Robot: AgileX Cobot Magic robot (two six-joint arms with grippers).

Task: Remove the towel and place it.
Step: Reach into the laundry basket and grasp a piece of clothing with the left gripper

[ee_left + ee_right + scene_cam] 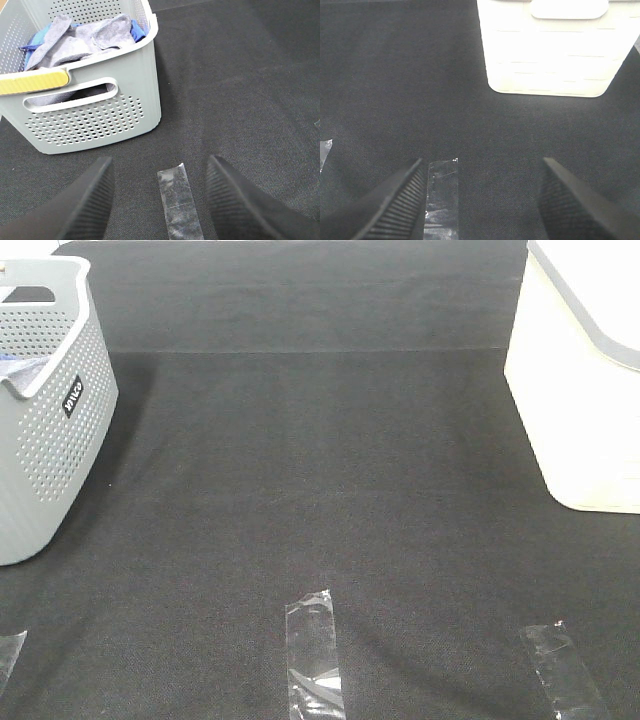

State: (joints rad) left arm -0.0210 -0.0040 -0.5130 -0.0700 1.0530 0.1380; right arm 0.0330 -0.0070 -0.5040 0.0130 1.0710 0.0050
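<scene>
Inside the basket (pixel 100 120) at the left of the table (pixel 240 100), the towel (pixel 85 37) lies crumpled against a blue cloth (pixel 137 30). Soft, light and limp, it should pinch best at a raised fold. The left claw (pixel 159 165) and right claw (pixel 482 165) both gape wide, empty.

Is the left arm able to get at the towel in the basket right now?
Probably yes. The left gripper is open and empty, facing the basket, whose top is uncovered; the towel lies uppermost inside. It must clear the near rim first.
</scene>
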